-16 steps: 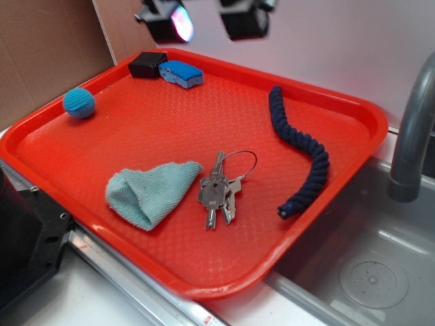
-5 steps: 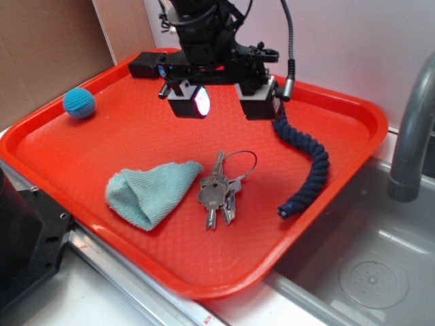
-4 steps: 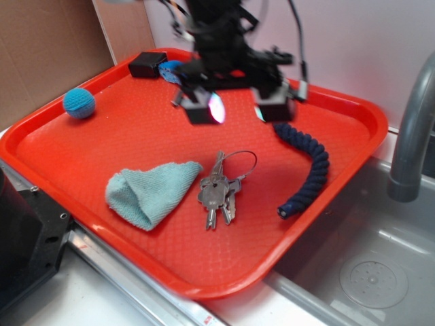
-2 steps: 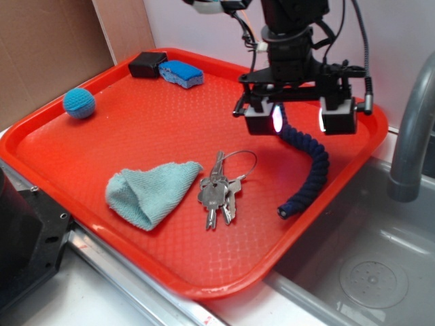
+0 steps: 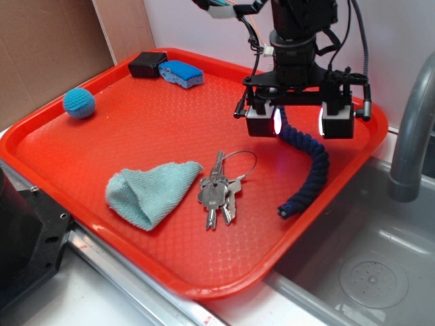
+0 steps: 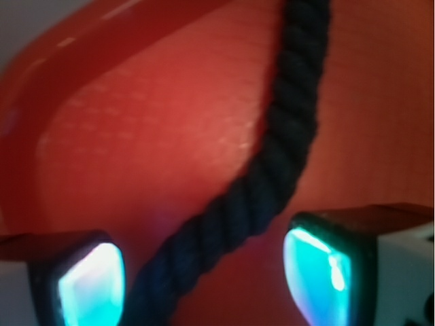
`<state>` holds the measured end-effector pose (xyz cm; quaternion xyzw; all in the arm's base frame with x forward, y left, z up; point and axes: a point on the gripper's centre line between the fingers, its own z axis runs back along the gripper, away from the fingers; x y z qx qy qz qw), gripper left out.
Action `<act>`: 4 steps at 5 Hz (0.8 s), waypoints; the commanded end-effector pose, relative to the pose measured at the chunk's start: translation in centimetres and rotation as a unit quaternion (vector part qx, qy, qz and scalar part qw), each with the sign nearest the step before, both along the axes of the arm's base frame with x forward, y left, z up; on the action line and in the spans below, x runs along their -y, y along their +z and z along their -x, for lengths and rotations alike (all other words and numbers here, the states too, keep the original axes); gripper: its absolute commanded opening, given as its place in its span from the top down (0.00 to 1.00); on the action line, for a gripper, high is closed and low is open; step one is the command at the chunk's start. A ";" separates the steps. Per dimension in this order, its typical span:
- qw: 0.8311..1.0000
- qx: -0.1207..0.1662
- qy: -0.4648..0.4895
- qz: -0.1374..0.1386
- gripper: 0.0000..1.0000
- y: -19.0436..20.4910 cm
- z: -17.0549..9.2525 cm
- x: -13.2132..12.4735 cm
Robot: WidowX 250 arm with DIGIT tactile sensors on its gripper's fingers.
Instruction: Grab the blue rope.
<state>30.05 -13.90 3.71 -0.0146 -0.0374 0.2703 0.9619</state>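
The blue rope [image 5: 309, 163] lies on the red tray [image 5: 81, 156], close to the tray's right edge. The end effector [image 5: 300, 123] hangs over the rope's far part with its two fingers [image 6: 333, 272] wide apart. The rope runs between them, and neither finger touches it in the wrist view.

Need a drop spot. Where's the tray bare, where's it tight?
Bare: middle of the tray, between ball, sponge, cloth; also the front corner below the keys. Tight: right side, open gripper straddling the rope.
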 end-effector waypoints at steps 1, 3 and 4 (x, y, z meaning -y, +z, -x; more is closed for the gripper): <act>0.998 -0.029 0.055 -0.006 0.00 -0.6 -0.4 -2.1; 0.998 -0.026 0.056 -0.013 1.00 -1.2 1.4 -3.0; 1.000 0.001 0.011 0.011 1.00 1.7 3.0 -5.7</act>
